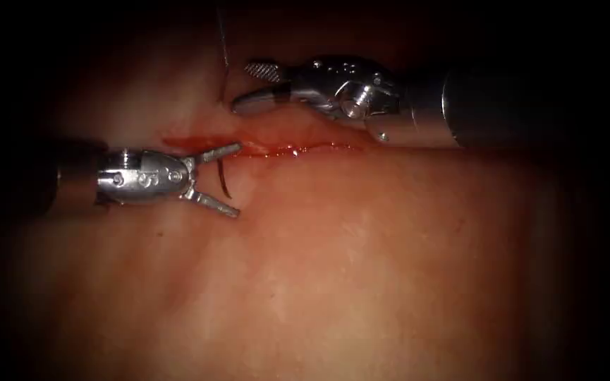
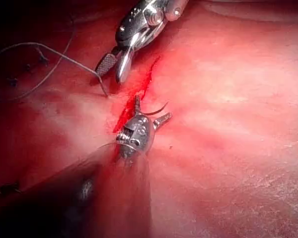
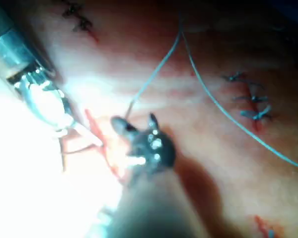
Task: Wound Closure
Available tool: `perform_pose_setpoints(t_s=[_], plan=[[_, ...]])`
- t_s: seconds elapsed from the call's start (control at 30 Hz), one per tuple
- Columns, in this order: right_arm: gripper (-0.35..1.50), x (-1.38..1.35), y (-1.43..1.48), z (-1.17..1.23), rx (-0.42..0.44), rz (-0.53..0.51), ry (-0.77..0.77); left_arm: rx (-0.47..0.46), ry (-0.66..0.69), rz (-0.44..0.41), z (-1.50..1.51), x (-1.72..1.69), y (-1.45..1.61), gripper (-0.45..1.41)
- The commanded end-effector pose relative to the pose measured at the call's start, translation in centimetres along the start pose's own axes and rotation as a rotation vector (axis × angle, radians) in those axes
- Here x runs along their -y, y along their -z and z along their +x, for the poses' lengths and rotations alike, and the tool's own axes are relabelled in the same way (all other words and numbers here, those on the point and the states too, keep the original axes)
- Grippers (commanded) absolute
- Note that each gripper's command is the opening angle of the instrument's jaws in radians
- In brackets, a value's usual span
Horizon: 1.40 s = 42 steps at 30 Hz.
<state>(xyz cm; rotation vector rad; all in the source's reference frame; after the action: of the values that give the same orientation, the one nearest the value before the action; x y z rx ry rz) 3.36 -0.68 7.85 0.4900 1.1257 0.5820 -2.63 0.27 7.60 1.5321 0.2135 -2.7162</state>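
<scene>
Left end effector point(image 1: 228, 178): comes in from the endoscope view's left, jaws spread wide in a V. Upper jaw tip lies at the left end of the cut, lower jaw tip over the tissue below it. Grips nothing.
Right end effector point(image 1: 249, 87): comes in from the right, above the cut. Jaws parted, serrated face of the upper jaw showing; nothing between them.
Needle point(image 1: 224, 178): thin dark curve standing out of the tissue just below the left end of the cut, in the gap between the left jaws; free of both tools. One end is in the tissue, and how deep it goes I cannot tell.
Thread point(image 1: 224, 49): runs up from the tissue beside the right jaws; in the left wrist view it trails off in a slack loop across the tissue.
Cut point(image 1: 297, 148): narrow horizontal line, wet with red fluid point(image 1: 262, 150).
Tissue point(image 1: 361, 254): older stitched cuts point(image 3: 251, 101) visible in the right wrist view.
</scene>
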Motion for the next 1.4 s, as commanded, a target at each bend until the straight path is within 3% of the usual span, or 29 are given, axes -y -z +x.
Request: perform_pose_setpoints(t_s=[0.03,0.1,0.2,0.27,0.3,0.53,0.93,1.03,1.2,1.3,1.4], plan=[[0.89,-0.04,-0.09,0.03,-0.005,0.001,0.004,0.0,-0.004,0.001,-0.05,0.04,-0.08,0.71],[0.86,-0.04,-0.08,0.03,-0.005,0.001,0.003,0.0,-0.006,0.001,-0.06,0.03,-0.08,0.52],[0.83,-0.05,-0.08,0.03,-0.008,0.001,0.003,-0.002,0.031,-0.002,-0.05,0.02,-0.05,0.07],[0.79,-0.05,-0.07,0.02,-0.008,0.001,0.003,-0.003,0.085,-0.004,-0.04,0.02,-0.02,-0.4],[0.79,-0.05,-0.07,0.02,-0.008,0.001,0.003,0.001,0.103,0.001,-0.04,0.02,0.0,-0.45],[0.73,-0.05,-0.04,0.03,-0.011,0.003,0.002,-0.014,0.24,0.004,0.05,0.0,0.19,-0.45],[0.69,-0.03,-0.05,0.02,-0.009,0.016,0.004,-0.179,0.495,-0.198,0.68,-0.23,0.45,-0.45],[0.68,-0.02,-0.05,0.01,-0.011,0.023,0.005,-0.195,0.495,-0.242,0.85,-0.26,0.55,-0.45],[0.73,0.01,-0.05,-0.01,-0.009,0.044,0.007,-0.202,0.488,-0.245,1.07,-0.25,0.72,-0.45],[0.91,0.06,0.01,-0.01,-0.025,0.053,-0.052,-0.196,0.394,-0.184,1.14,-0.15,0.85,-0.45],[0.98,0.07,0.1,0.04,-0.045,0.063,-0.117,-0.187,0.343,-0.143,1.13,-0.02,0.93,-0.45]])
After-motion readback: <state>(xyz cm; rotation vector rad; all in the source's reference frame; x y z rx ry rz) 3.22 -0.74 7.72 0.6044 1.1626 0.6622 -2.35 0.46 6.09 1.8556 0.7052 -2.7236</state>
